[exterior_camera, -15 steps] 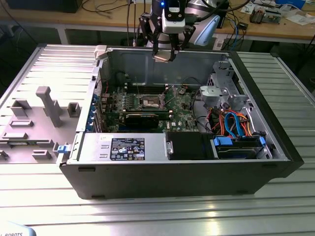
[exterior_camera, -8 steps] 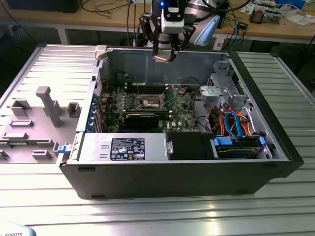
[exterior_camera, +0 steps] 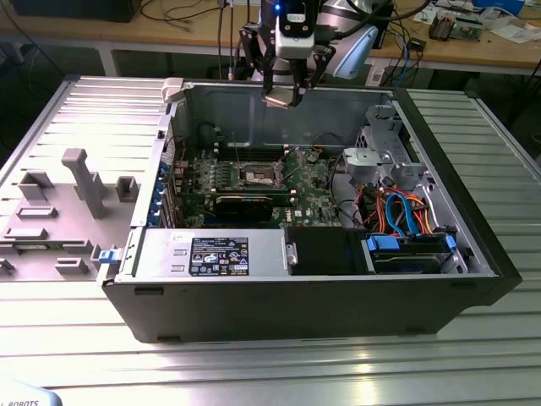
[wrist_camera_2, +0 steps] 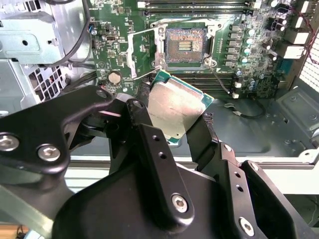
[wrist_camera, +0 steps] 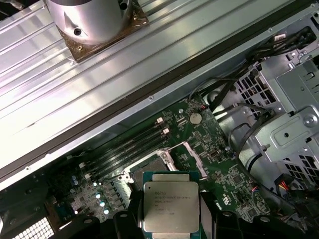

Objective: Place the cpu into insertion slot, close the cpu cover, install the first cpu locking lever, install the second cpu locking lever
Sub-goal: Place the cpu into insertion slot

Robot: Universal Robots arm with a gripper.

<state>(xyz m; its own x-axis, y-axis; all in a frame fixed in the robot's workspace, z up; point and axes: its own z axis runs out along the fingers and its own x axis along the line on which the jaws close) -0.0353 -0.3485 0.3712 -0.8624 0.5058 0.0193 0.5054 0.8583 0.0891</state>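
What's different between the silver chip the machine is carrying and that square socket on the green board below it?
The cpu has a plain dull silver top; the insertion slot has a dark centre inside a metal rim. The cpu is clamped between the jaws, up off the board; the insertion slot sits fixed on the board, uncovered and empty. Both are square and look close in size.
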